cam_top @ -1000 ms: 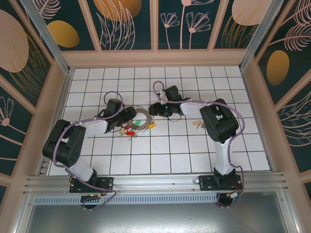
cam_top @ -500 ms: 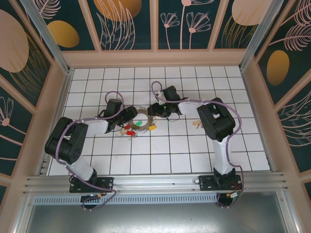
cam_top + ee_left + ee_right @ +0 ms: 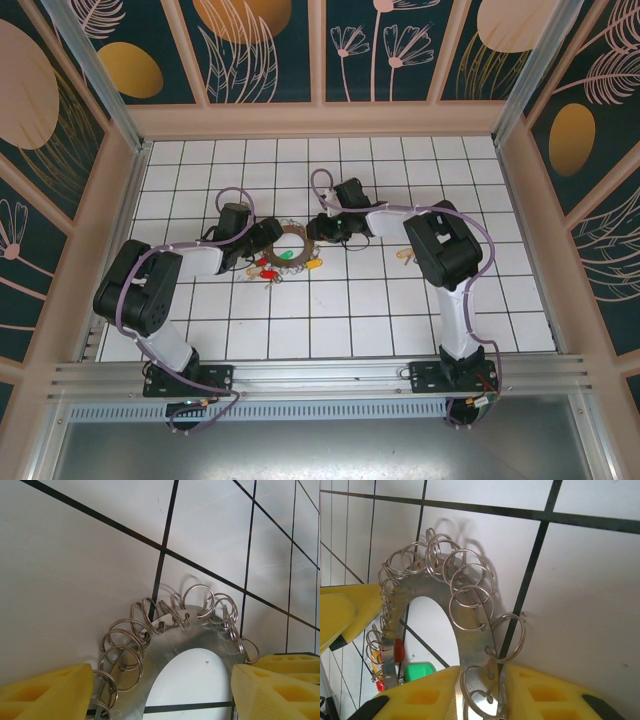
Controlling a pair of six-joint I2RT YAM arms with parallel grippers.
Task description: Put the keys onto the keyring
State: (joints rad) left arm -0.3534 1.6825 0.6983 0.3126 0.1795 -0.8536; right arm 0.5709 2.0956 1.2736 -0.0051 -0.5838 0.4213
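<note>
Silvery metal keyring hoop [image 3: 172,641] fringed with split rings, straddled by wide-parted left gripper [image 3: 160,682], rim between right gripper's closing fingers, red-headed keys [image 3: 417,672] just beside hoop, green head inside it.

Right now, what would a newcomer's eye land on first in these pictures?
The flat silvery metal hoop fringed with small split rings, lying in the middle of the white tiled table. The yellow-tipped left gripper flanks it on both sides, while the right gripper straddles its rim. Just on its near side lie tiny keys with red and yellow plastic heads; a green one lies inside the hoop.
</note>
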